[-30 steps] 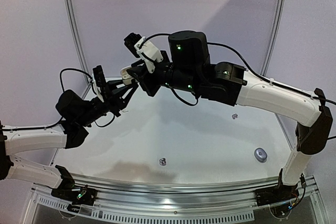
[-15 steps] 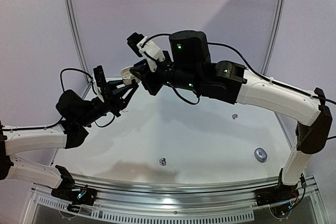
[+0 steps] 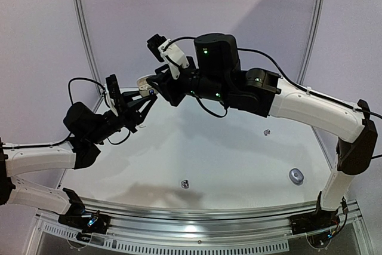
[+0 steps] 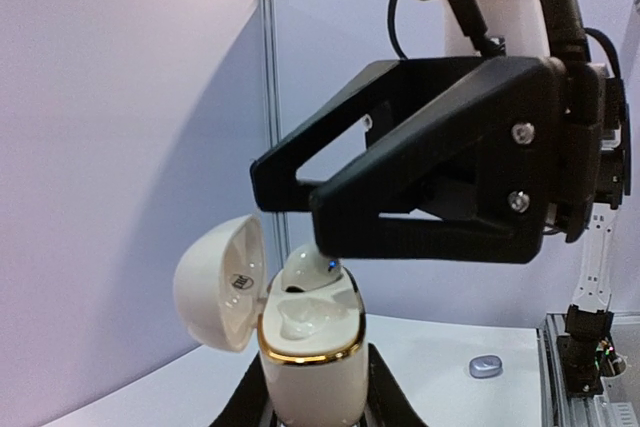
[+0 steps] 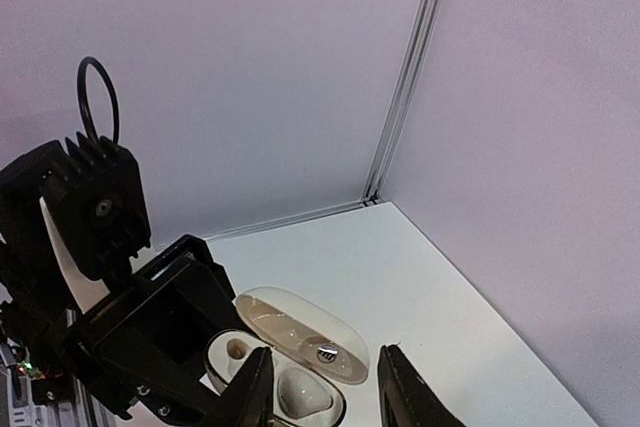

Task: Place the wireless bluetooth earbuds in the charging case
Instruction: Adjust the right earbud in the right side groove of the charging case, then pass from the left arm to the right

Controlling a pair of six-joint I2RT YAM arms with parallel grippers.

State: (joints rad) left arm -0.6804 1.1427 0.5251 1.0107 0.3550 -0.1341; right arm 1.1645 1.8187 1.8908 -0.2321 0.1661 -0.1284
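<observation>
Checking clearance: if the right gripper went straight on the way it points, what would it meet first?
The right gripper would probably meet the white earbud in the open charging case that the left gripper holds.

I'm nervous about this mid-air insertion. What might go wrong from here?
1. The white earbud sits high in the charging case, with the right gripper fingers parted around it. If it is not seated, it may tip out and fall to the table.
2. The open lid stands right beside the right gripper, so pulling away might knock it.
3. The left gripper clamps only the case's lower part, so a nudge might tilt it.
</observation>
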